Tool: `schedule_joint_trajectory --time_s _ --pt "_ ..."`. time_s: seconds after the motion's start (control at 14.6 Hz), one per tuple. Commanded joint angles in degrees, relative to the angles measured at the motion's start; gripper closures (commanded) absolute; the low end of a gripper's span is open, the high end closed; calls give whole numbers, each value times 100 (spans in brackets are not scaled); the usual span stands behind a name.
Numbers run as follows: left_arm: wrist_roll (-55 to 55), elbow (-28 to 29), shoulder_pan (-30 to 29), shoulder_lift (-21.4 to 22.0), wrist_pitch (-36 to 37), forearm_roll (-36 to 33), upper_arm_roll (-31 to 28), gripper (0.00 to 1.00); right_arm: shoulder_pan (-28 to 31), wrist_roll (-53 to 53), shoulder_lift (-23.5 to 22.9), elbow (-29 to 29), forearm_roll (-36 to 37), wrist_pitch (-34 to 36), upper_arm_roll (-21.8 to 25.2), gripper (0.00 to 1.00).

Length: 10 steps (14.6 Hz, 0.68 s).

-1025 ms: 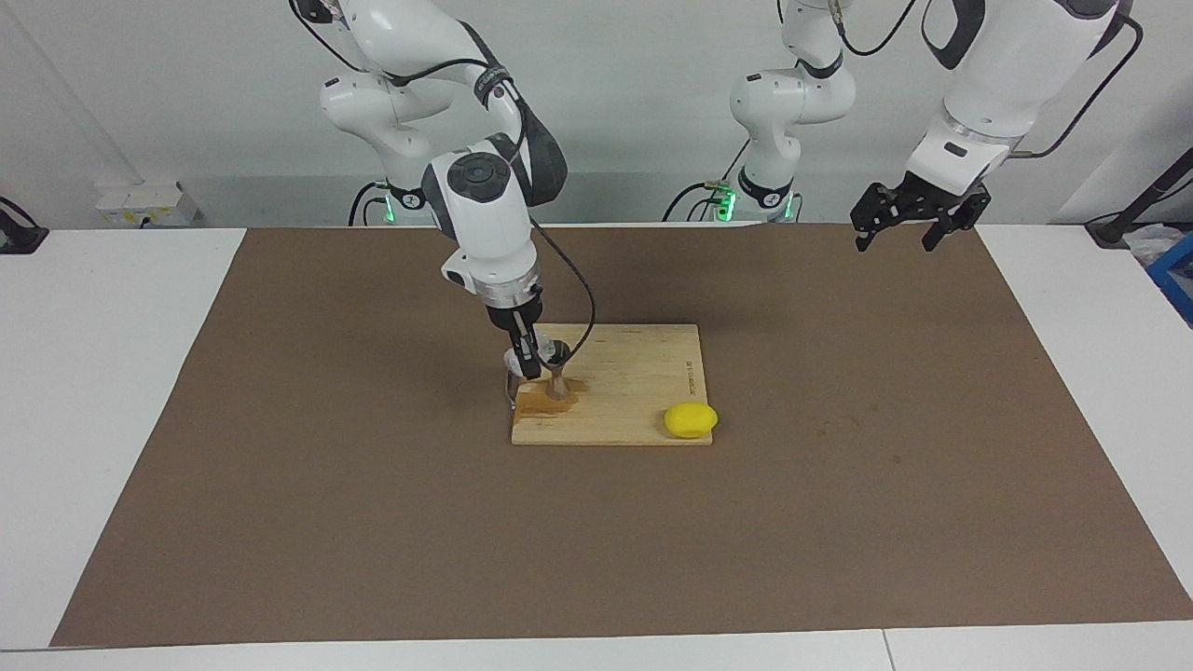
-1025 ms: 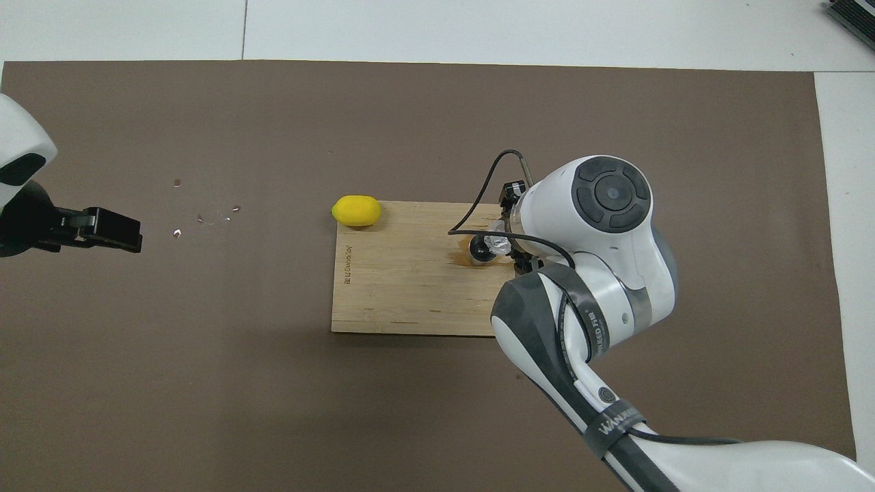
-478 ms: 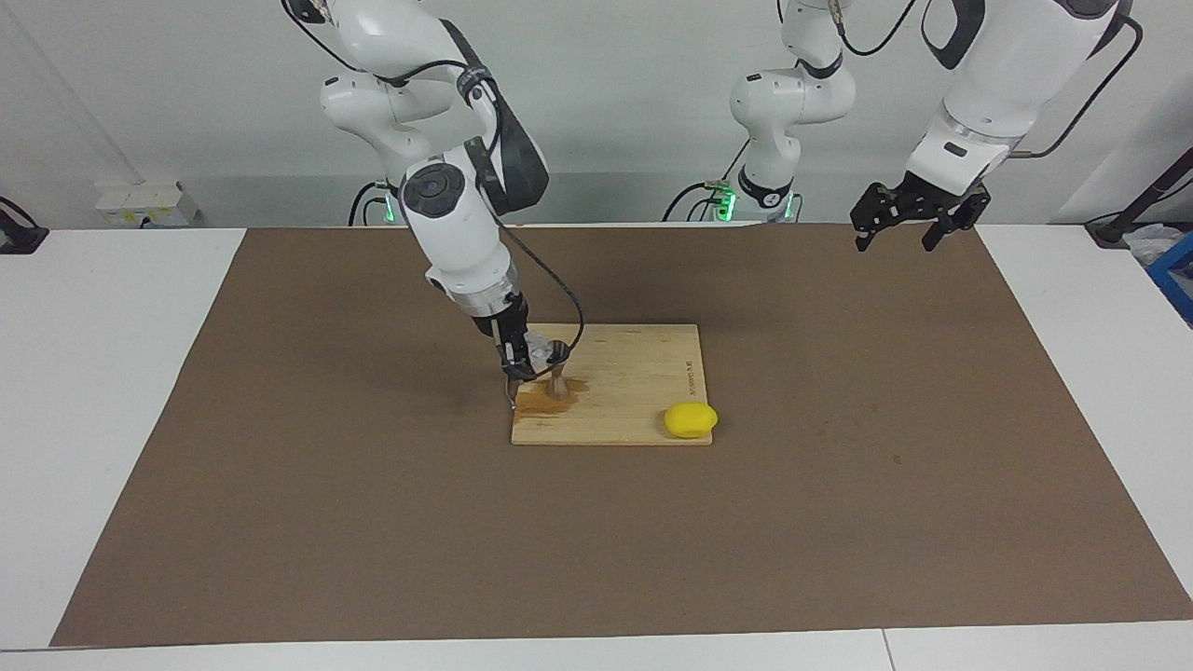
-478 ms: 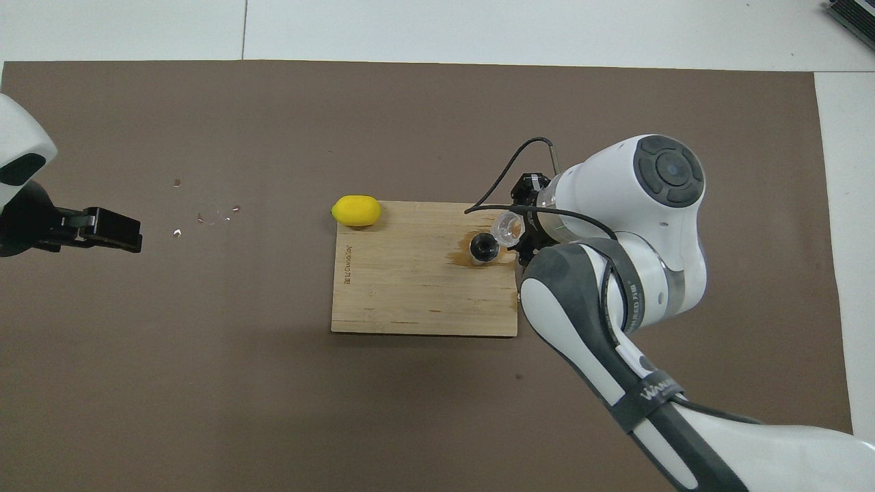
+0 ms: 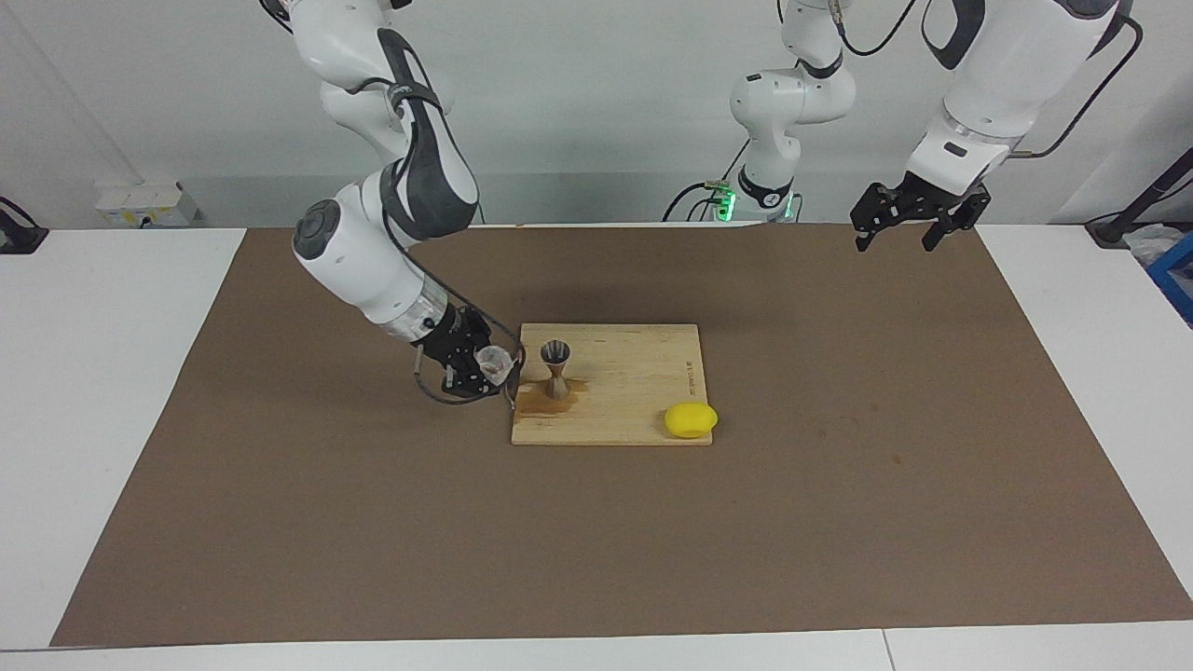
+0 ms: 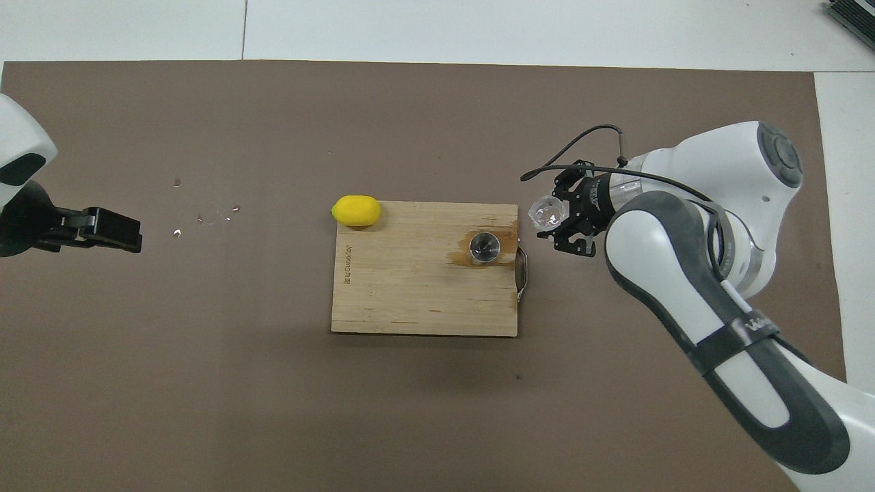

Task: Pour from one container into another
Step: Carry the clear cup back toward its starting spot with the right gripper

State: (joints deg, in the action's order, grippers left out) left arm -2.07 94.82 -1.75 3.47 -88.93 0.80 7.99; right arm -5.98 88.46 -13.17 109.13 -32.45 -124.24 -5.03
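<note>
Right hand [image 5: 486, 366] grips the clear cup [image 5: 493, 361] (tipped) beside the jigger [image 5: 556, 369]; left hand [image 5: 914, 220] waits open

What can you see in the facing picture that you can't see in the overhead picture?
Only the facing view shows the jigger's hourglass shape from the side, and much more of both arms. Only the overhead view looks down into the jigger's open top. Both show the wooden board, the lemon at its edge, the wet stain around the jigger, the right gripper holding the clear cup tilted beside the board, and the left gripper waiting, open.
</note>
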Motion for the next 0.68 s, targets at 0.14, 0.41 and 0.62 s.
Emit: schedule_joint_trajectory --time_s 0.14,0.41,0.62 --pt "13 80 17 101 60 60 -34 0 815 -1407 165 758 -1077 75 -50 100" --pt "5 80 17 101 60 60 -34 0 1458 -2182 95 935 -1439 461 -50 100" --pt "5 80 17 101 60 60 -34 0 1809 -2981 -142 935 -1510 681 -50 100"
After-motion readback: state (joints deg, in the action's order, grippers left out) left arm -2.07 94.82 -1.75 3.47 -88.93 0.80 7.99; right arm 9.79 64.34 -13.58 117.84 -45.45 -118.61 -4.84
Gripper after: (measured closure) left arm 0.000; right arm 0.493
